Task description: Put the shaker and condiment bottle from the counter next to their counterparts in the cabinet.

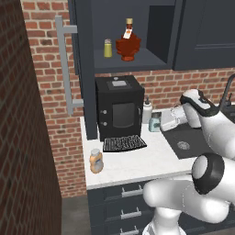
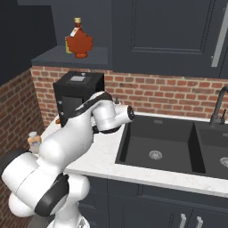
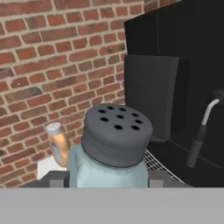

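In the hand view the shaker is cut off at the bottom, its base hidden and the fingertips beside it showing. In the right base view the arm covers only the lower edge of the orange bottle, and the red bottle hides the yellow-green shaker.

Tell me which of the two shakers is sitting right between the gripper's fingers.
The squat blue-grey shaker with the perforated grey cap, on the counter. The slim yellow-green shaker stands up in the cabinet, beside the red maple-leaf bottle.
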